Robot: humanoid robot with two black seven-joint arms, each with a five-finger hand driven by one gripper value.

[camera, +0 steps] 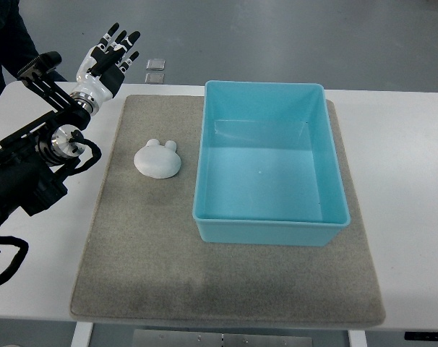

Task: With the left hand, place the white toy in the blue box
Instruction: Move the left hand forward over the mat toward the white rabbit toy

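**Left hand raised at the far-left corner, toy lying on the mat**

The fingers (119, 40) of the left hand (107, 58) were spread and relaxed, black-tipped, pointing away toward the far side, and they grasped nothing. The hand itself hung over the far-left corner of the table (407, 166), its white palm joined to a black, jointed arm (31, 166) that ran in from the left edge of the view.

The white toy (157, 160) lay on the grey mat (226, 282), well apart from the hand and nearer than it, with two small round ears on its far side. It sat just left of the blue box (269, 220), not touching the box wall. The box stood open on the mat's right half, its inside bare. Two small square pieces (155, 70) lay on the floor beyond the table's far edge, near the fingertips.
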